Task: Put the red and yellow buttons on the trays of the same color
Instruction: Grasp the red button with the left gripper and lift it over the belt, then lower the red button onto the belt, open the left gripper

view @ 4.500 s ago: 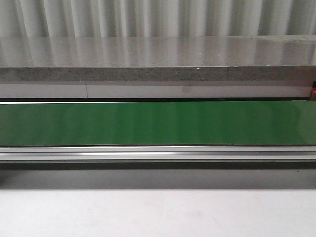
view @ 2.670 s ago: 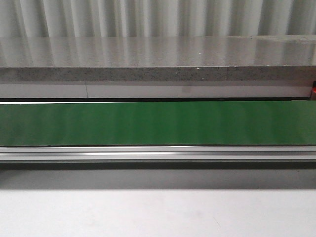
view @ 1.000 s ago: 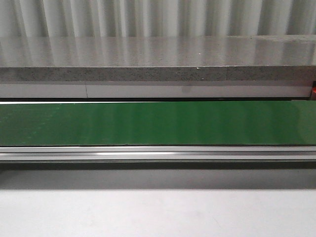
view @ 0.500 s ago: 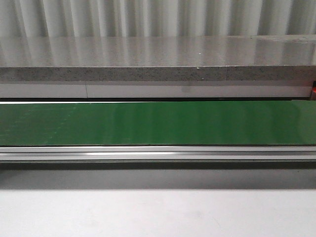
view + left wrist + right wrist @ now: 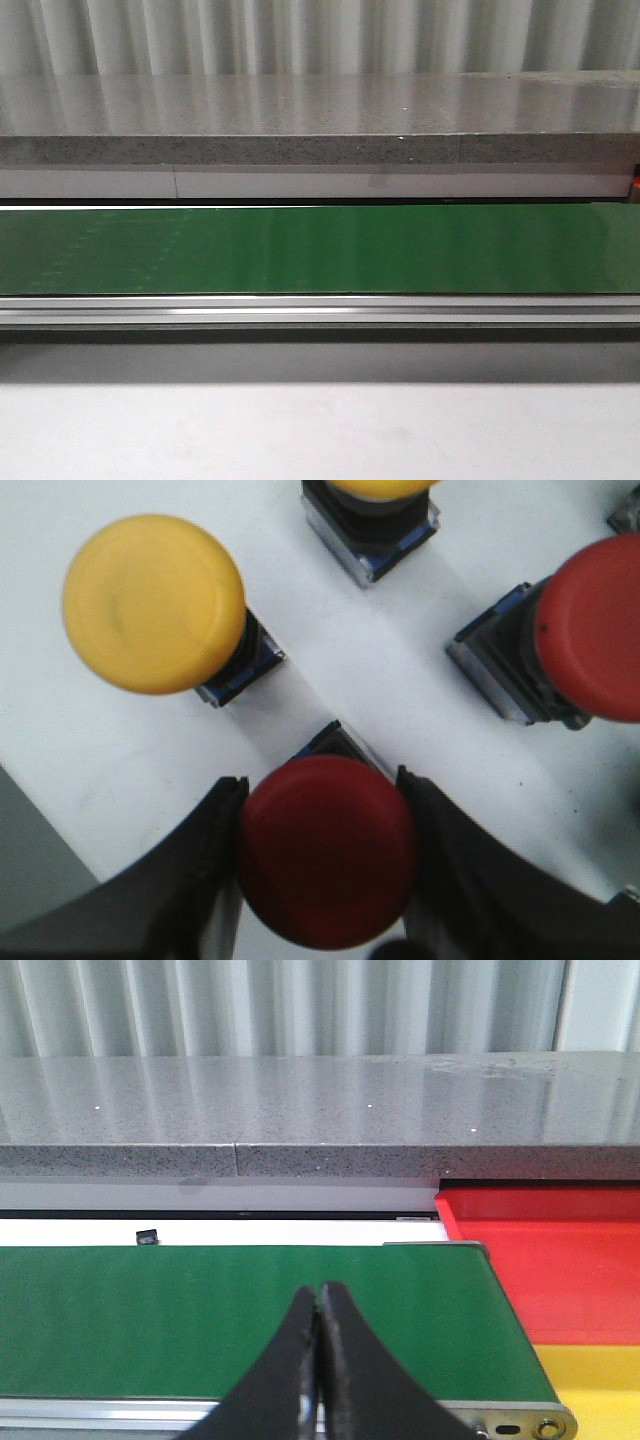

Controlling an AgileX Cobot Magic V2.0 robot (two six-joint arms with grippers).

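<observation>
A grey speckled counter [image 5: 320,110] is seen across the back of the front view, with a corrugated metal wall [image 5: 320,35] behind it. Below it a green conveyor belt [image 5: 320,250] runs the full width, edged by an aluminium rail [image 5: 320,312] on the near side; a white table surface [image 5: 320,430] lies nearest the camera. No arm or button is seen in the front view.

In the right wrist view the belt is seen ending beside a red tray [image 5: 550,1250], with a yellow tray [image 5: 590,1385] just beside it on the near side. The right gripper [image 5: 320,1360] is seen with its black fingers pressed together, nothing between them, held over the belt's near edge. A small dark object [image 5: 147,1236] is seen beyond the belt; what it is cannot be told.

In the left wrist view the left gripper [image 5: 322,855] is seen with a finger on either side of a red button [image 5: 325,850], the pads at or touching its cap. The button stands on a white surface [image 5: 90,770]. Crowded close around it are a yellow button [image 5: 152,602], a second red button [image 5: 590,630] and a second yellow button [image 5: 375,510], the last cut off by the frame edge. All stand on grey-and-blue bases, apart from each other. A small object's corner [image 5: 626,508] is seen at the frame edge, too little of it to identify.
</observation>
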